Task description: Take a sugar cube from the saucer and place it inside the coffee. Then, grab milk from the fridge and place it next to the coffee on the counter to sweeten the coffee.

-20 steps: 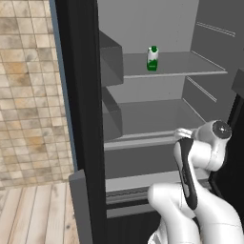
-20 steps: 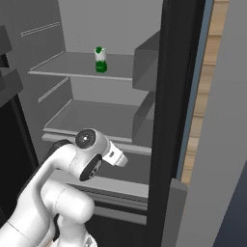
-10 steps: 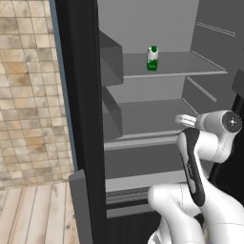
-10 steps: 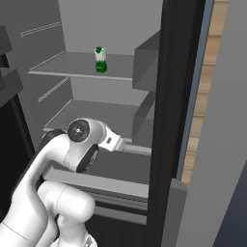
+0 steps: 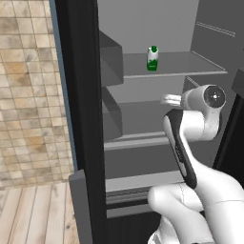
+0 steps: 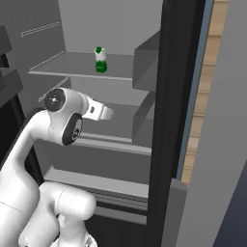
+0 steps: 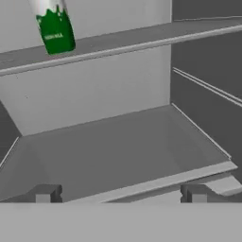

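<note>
The milk (image 5: 152,58) (image 6: 100,60) is a white carton with a green band, upright on the upper shelf of the open black fridge (image 5: 81,95) (image 6: 169,96). In the hand view the milk (image 7: 54,26) is at the top left, above and beyond the bare middle shelf (image 7: 118,142). My gripper (image 7: 120,194) is open with nothing between its tips. It points into the fridge at middle-shelf height, below the carton and well short of it. My hand (image 5: 170,99) (image 6: 101,112) reaches in from the bent arm. The sugar cube, saucer, coffee and counter are out of view.
Grey bins (image 5: 112,59) (image 6: 144,60) jut from the fridge's open door at two levels. The open door with its racks (image 5: 233,143) (image 6: 9,77) stands close beside my arm. A tan tiled wall (image 5: 28,95) and wooden floor (image 5: 33,209) lie outside the fridge.
My wrist has risen and the hand has swung further into the fridge towards the middle shelf. The milk has not moved. The jaws stay wide apart.
</note>
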